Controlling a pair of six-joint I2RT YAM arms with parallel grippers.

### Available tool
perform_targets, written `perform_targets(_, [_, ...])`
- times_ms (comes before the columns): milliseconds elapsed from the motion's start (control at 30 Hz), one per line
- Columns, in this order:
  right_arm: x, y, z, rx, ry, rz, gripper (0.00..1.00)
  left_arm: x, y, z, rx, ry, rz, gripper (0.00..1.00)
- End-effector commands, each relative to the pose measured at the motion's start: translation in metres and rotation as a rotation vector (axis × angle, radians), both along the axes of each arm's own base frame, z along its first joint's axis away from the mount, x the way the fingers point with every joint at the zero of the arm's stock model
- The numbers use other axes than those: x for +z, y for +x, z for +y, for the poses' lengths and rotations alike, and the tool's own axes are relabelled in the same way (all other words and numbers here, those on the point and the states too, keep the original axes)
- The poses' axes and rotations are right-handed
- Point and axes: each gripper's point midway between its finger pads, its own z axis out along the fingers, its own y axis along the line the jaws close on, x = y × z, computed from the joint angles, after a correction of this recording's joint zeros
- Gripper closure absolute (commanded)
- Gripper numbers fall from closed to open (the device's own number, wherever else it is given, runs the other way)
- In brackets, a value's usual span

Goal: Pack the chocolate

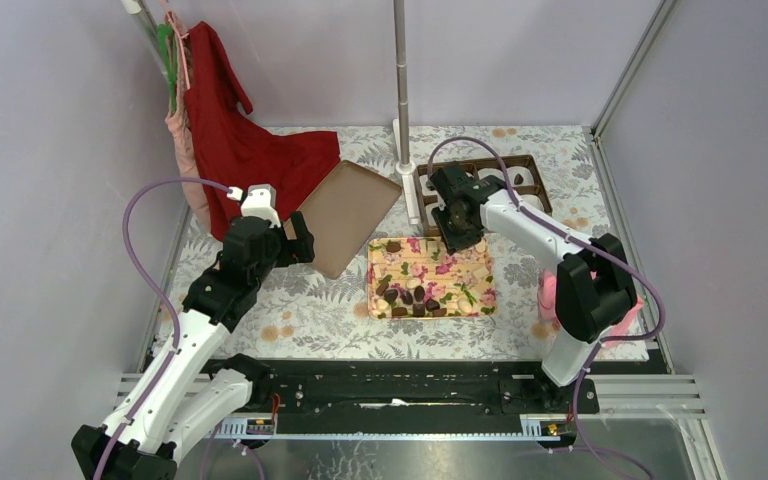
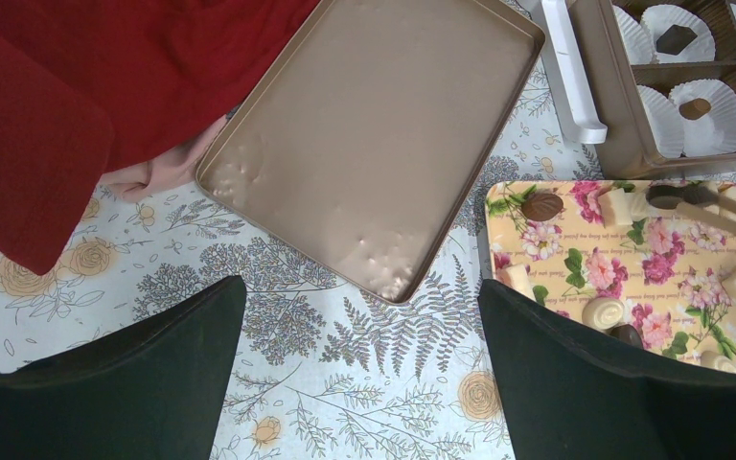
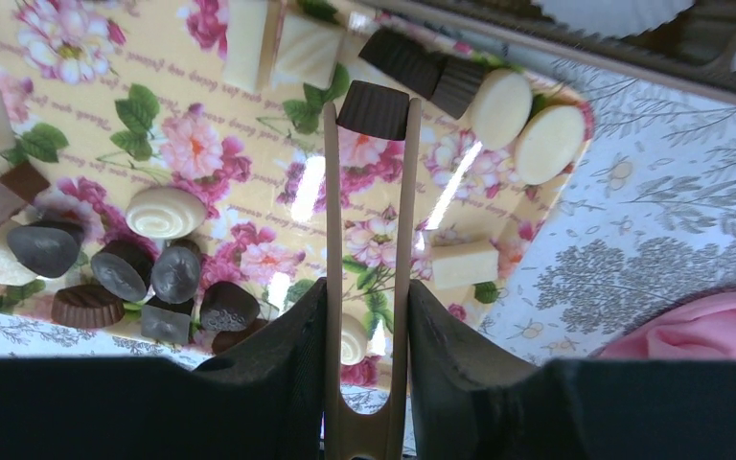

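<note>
That squarish dark chocolate (image 3: 374, 107) looks light and rigid but slippery, so pinch its flat sides gently. The right gripper (image 3: 366, 331), wrist tipped down, squeezes the tongs (image 3: 333, 201), which nip it at the floral tray's (image 3: 182, 96) 12 o'clock edge. The left gripper (image 2: 359, 297) hangs spread wide out at the tray's 9 o'clock.

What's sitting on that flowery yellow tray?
Loose dark chocolates and white ones lie on the tray. The right gripper holds tongs pinching one dark piece. The tray's far edge is partly hidden behind the gripper.
</note>
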Motion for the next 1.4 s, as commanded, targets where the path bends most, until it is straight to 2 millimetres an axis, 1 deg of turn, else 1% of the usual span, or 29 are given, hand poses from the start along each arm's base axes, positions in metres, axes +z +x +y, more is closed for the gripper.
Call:
perform_targets(0, [0.048,0.025,0.004,0.011,0.002,-0.145,0.76,0.006,0.005,0.0,-0.001,-0.006,-0.034,0.01])
perform_targets(67, [0.055,0.034,0.004,0.009,-0.009,-0.167,0.76,0.006,0.005,-0.001,-0.002,-0.006,-0.034,0.01])
perform_targets(333, [0.062,0.068,0.007,0.0,-0.024,-0.202,0.76,0.007,0.004,0.0,-0.002,-0.007,-0.036,0.01])
perform_targets(467, [0.054,0.083,0.004,-0.014,-0.034,-0.193,0.76,0.006,0.005,-0.001,-0.004,-0.006,-0.033,0.01])
perform_targets(600, [0.042,0.093,0.005,-0.018,-0.034,-0.175,0.76,0.005,0.005,-0.001,-0.005,-0.006,-0.031,0.01])
perform_targets(767, [0.026,0.102,0.006,-0.018,-0.038,-0.144,0.76,0.005,0.005,-0.001,-0.006,-0.004,-0.03,0.01])
perform_targets(1000, [0.005,0.106,0.012,-0.005,-0.041,-0.092,0.74,0.004,0.006,-0.002,-0.009,-0.002,-0.023,0.01])
perform_targets(1200, [-0.003,0.107,0.012,0.0,-0.056,-0.071,0.71,0.003,0.006,-0.002,-0.009,-0.001,-0.021,0.01])
perform_targets(1367, [-0.006,0.105,0.011,0.003,-0.06,-0.059,0.65,0.002,0.006,-0.003,-0.012,-0.001,-0.019,0.01])
